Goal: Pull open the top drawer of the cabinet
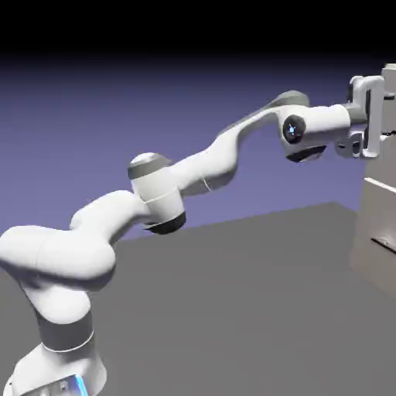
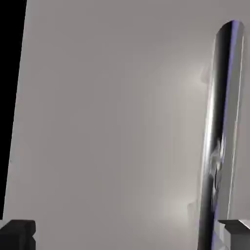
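The pale grey cabinet (image 1: 377, 232) stands at the right edge of the exterior view. Only a sliver of its top drawer (image 1: 390, 85) shows there. My gripper (image 1: 377, 116) is stretched out level, still a short way off that drawer front. In the hand view the drawer panel (image 2: 112, 122) fills the frame. Its shiny bar handle (image 2: 220, 132) runs lengthwise at the right, just in front of the right fingertip (image 2: 237, 234). The left fingertip (image 2: 17, 234) is far across, so my gripper (image 2: 127, 237) is open. The handle sits off-centre between the jaws, and nothing is gripped.
A lower drawer's dark handle (image 1: 384, 246) shows on the cabinet front below my hand. The grey table (image 1: 247, 294) stretches from the robot's base to the foot of the cabinet.
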Controlling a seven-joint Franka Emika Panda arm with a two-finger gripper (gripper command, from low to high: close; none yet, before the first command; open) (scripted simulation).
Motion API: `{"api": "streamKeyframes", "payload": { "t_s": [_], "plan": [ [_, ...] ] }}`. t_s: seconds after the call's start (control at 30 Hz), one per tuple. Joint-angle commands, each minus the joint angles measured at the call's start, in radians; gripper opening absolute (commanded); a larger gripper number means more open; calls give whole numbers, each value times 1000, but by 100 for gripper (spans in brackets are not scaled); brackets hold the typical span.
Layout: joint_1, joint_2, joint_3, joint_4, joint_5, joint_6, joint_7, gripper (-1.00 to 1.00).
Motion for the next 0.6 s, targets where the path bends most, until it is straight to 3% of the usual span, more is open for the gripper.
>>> {"api": "streamKeyframes", "payload": {
  "t_s": [0.0,0.4,0.43,0.57],
  "plan": [
    [0,0,0,0,0,0,0,0],
    [-234,37,-28,417,-44,175,113,0],
    [-234,37,-28,417,-44,175,113,-100],
    [-175,22,-25,308,-26,128,83,-100]
  ]
}}
